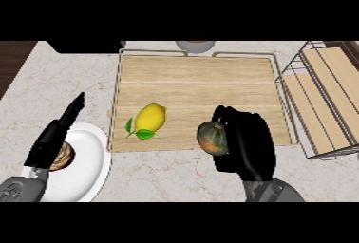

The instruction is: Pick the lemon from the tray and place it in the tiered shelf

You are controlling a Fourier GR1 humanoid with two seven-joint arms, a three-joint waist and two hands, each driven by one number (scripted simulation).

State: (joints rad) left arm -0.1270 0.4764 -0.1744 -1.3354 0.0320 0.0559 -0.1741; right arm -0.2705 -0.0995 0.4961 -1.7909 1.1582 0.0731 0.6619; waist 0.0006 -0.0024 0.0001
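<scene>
Black and curled, the right hand (pixel 244 142) wraps a mottled green-orange fruit (pixel 212 138) — not the yellow lemon with green leaves (pixel 151 117), which lies untouched on the pale wooden tray (pixel 196 71). The risk — the wrong fruit could reach the wire-framed tiered shelf (pixel 329 95). The left hand (pixel 60 130) rests open-fingered over a white plate (pixel 88 161).

A tray (pixel 196 66) lies on the counter (pixel 84 71) ahead of both hands, with a lemon (pixel 151 117) on it, left of the right hand (pixel 247 142) and ahead-right of the left hand (pixel 60 130). A round fruit (pixel 212 138) sits against the right hand's left side at the tray's near edge. A plate (pixel 88 161) lies under and right of the left hand, and the tiered shelf (pixel 326 95) stands ahead-right of the right hand.
</scene>
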